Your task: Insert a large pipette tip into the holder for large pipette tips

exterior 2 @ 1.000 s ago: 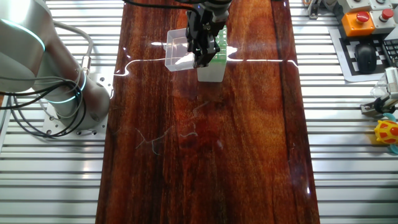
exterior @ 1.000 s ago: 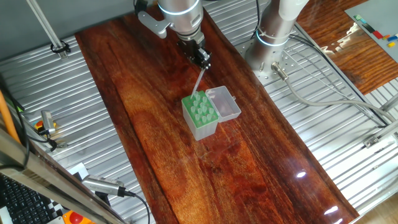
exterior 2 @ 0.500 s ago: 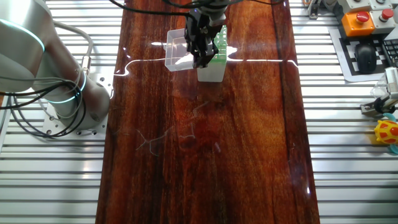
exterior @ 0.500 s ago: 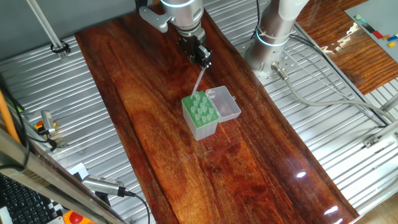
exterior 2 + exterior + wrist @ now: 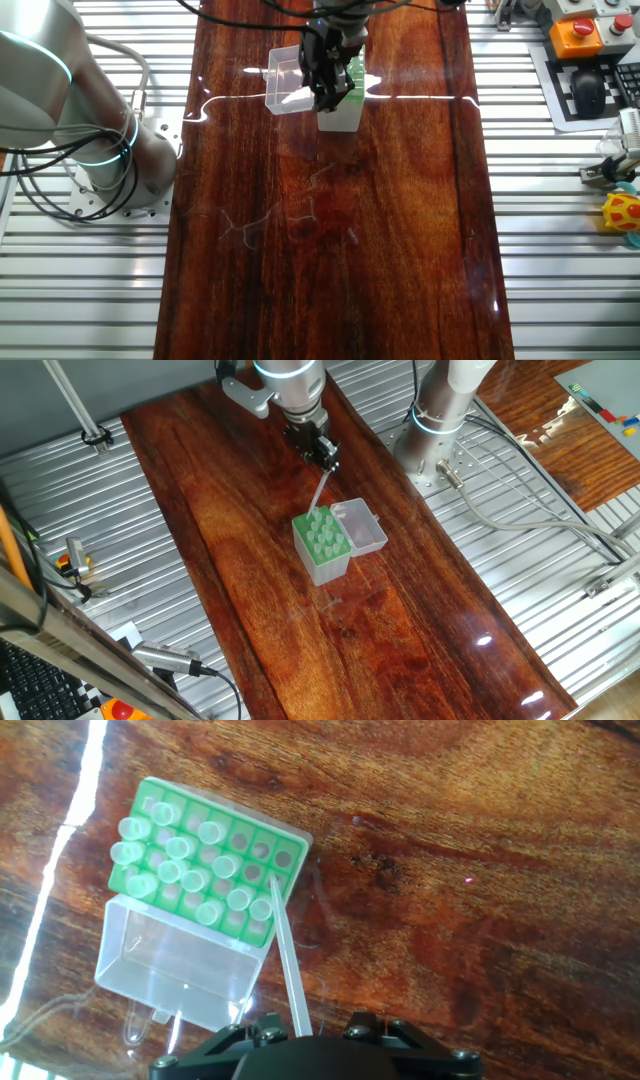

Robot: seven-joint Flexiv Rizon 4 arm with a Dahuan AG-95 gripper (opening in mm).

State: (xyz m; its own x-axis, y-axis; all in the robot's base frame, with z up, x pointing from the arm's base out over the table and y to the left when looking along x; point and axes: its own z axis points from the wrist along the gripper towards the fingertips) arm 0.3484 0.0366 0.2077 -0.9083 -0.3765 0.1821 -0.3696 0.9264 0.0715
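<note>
The end effector (image 5: 326, 457) hangs above the tabletop (image 5: 240, 540) and it is clamped on the wide end of the large pipette tip (image 5: 320, 490); the tip points down toward the holder for large pipette tips (image 5: 322, 548), which stands with its clear lid (image 5: 360, 526) folded open beside it. In the hand view the thin end of the tip (image 5: 285, 945) lies over the edge of the green rack (image 5: 205, 855), near a corner hole; I cannot tell if it is already inside a hole or only above the rim. In the other fixed view the end effector (image 5: 326, 92) covers most of the box (image 5: 340, 112), so the depth is not clear from there either.

In my judgement the first risk is the alignment; the tip hangs slanted and not straight, so when it goes down its point may meet the plastic between two holes or slide off the outer edge of the rack onto the wood. The second risk is the neighbours; several holes already carry tips (image 5: 165, 855), and a small sideways error may push against one of them. The third risk is the box itself, which looks light and stands loose; a slanted push may shift or tip it, and then the hole moves away from the point. The tip is also thin and it may bend, or slip in the grip, if pressed against a solid part.
</note>
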